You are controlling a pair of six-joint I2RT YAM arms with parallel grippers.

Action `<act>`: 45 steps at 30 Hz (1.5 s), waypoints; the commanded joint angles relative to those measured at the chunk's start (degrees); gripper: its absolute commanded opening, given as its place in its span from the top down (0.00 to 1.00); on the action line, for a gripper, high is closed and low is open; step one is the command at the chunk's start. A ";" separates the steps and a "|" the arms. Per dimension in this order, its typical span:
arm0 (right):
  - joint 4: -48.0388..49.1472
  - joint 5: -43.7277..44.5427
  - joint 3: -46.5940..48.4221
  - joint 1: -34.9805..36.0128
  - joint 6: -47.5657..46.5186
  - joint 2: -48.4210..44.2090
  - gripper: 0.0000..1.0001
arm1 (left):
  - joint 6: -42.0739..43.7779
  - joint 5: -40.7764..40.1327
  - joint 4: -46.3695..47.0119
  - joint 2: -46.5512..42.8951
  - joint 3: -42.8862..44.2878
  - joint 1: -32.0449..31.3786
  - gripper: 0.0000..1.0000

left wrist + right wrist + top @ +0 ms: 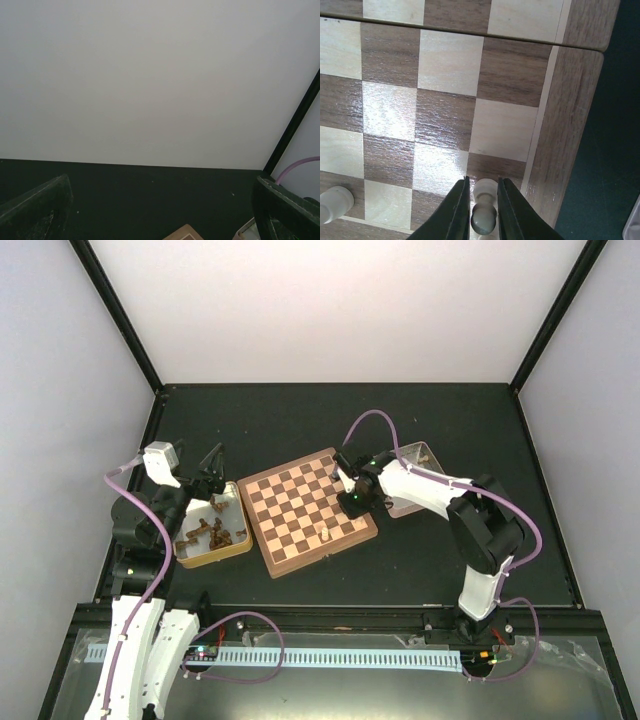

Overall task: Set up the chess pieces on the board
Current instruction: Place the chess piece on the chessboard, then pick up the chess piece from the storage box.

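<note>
The board (300, 515) lies mid-table, tilted. My right gripper (351, 496) is low over its right edge. In the right wrist view, the gripper (483, 180) has its fingers close on both sides of a cream pawn (484, 212), which stands upright on a dark square beside the rim (560, 150). Another cream piece (334, 203) stands a few squares to the left and also shows in the top view (327, 533). My left gripper (212, 465) is open and empty above the far side of the left tray. Its fingers (35, 210) are spread wide.
A shallow tray (190, 558) left of the board holds several dark brown pieces (215, 533). A second tray (420, 453) sits behind my right arm at the board's right. The black frame posts and white walls close in the table.
</note>
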 commanded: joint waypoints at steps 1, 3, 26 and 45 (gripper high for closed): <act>0.35 -0.09 1.66 0.34 0.75 0.58 0.82 | 0.61 1.19 0.52 -0.65 1.48 0.60 0.01; 0.27 -0.03 1.67 0.33 0.88 0.51 0.79 | 0.62 1.20 0.57 -0.65 1.61 0.56 0.01; 9.63 15.81 -3.30 -17.48 13.62 -10.40 0.70 | 0.12 1.12 0.31 -0.33 1.97 0.55 0.01; 7.69 12.84 7.29 -23.90 14.90 6.17 0.78 | 0.43 1.04 0.14 -0.90 1.68 0.55 0.01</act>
